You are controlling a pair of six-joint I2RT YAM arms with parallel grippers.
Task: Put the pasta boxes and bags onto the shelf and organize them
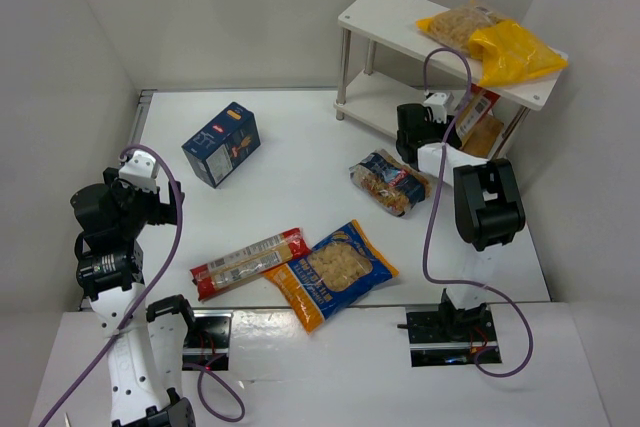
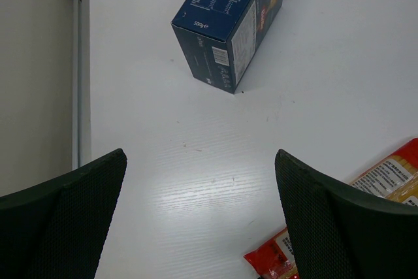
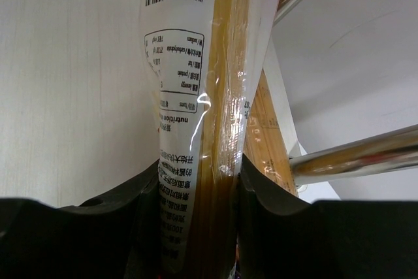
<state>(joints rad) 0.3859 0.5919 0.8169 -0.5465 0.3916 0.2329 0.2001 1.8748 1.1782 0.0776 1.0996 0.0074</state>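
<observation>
spaghetti pack (image 3: 189, 96), clear film, golden strands

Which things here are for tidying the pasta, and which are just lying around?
For the job: squat dark-blue carton; long red-and-clear spaghetti pack; second spaghetti pack, held at the shelf; orange-and-blue windowed bag; small dark clear bag; two yellow bags; white two-tier shelf.
Just around: purple cables.

Top cam high behind; wrist cams close, L shares blue carton (image 1: 221, 143).
</observation>
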